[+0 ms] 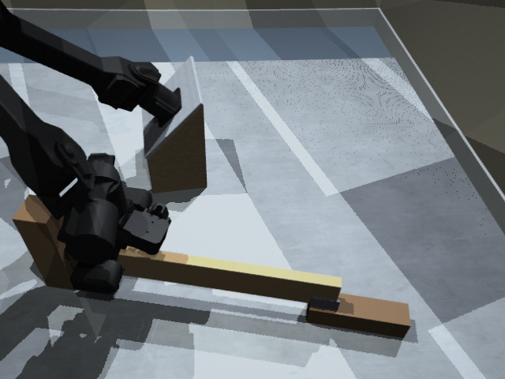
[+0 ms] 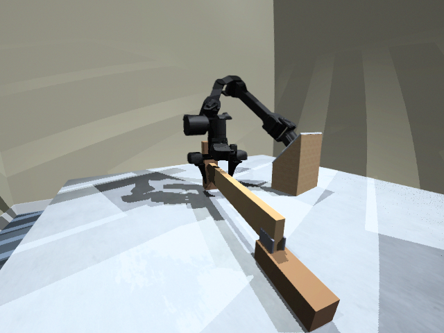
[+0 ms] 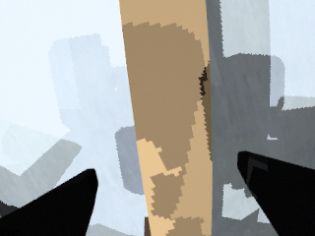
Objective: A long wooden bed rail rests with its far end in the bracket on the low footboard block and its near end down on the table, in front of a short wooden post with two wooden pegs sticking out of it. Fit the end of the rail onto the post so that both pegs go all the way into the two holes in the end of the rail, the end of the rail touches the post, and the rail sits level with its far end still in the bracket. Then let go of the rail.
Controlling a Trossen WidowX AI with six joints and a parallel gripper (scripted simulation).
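Note:
The wooden rail [image 1: 228, 274] [image 2: 247, 200] [image 3: 164, 88] stands on its narrow edge, off the table and looking about level. Its far end sits between the dark plates of the bracket [image 1: 325, 303] [image 2: 266, 241] on the footboard block [image 1: 375, 310] [image 2: 304, 277]. Its other end runs in under the arm toward the post [image 1: 29, 208] [image 2: 205, 146]. The pegs, the holes and the joint at the post are hidden by the gripper. My gripper [image 2: 218, 177] [image 3: 167, 168] is open, with one finger on each side of the rail near the post and a gap on both sides.
A wooden block with a slanted top [image 1: 177, 163] [image 2: 308, 164] stands behind the rail and bears the arm's base. The arm arches from it over to the post. A pale border [image 1: 442, 110] runs along the foot of the walls.

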